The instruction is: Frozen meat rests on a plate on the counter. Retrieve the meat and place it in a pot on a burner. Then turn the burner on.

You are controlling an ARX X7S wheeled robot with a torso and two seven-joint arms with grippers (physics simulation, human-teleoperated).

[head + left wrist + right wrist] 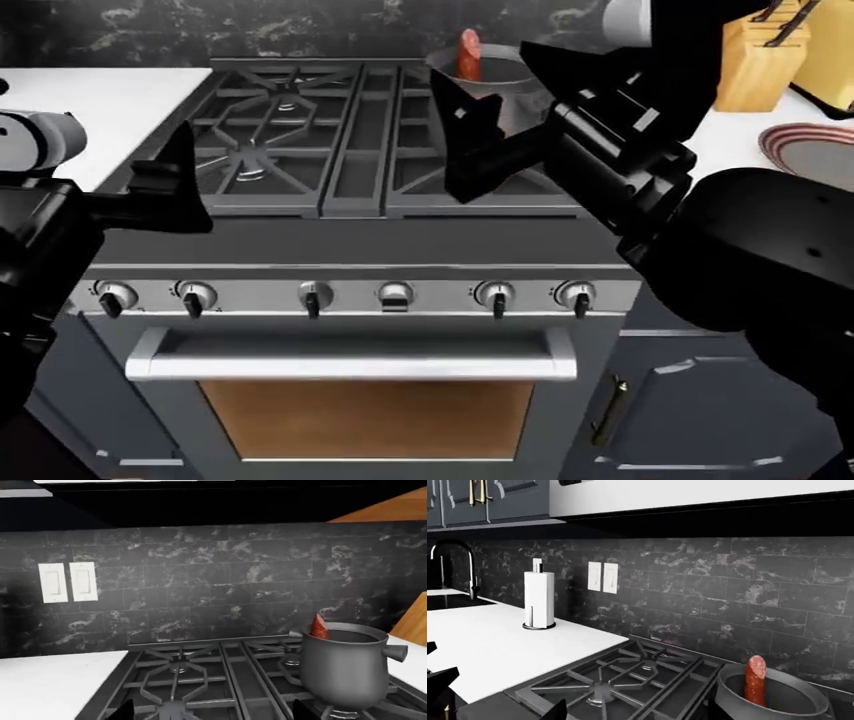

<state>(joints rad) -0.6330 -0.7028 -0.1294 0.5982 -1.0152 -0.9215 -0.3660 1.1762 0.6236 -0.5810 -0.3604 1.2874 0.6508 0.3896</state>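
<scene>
Already we have the frozen meat [469, 53] standing on end inside the pot [497, 88], its tip poking above the rim, and the pot sits on a front burner just beyond our right pincer [470, 140]. That pincer holds nothing and its dark fingers look spread, hovering over the grate in front of the pot. Our left pincer [171, 190] also carries nothing, but we cannot tell whether it is apart or together. The plate [810, 147] lies bare on the white surface [727, 130], well off to the far side of the right pincer. So we judge the placing done and the burner step in hand. Next we need to bring a pincer down to the knobs [495, 296] on the stove front, well below both pincers, pick the knob that matches the pot's burner, and turn it.
</scene>
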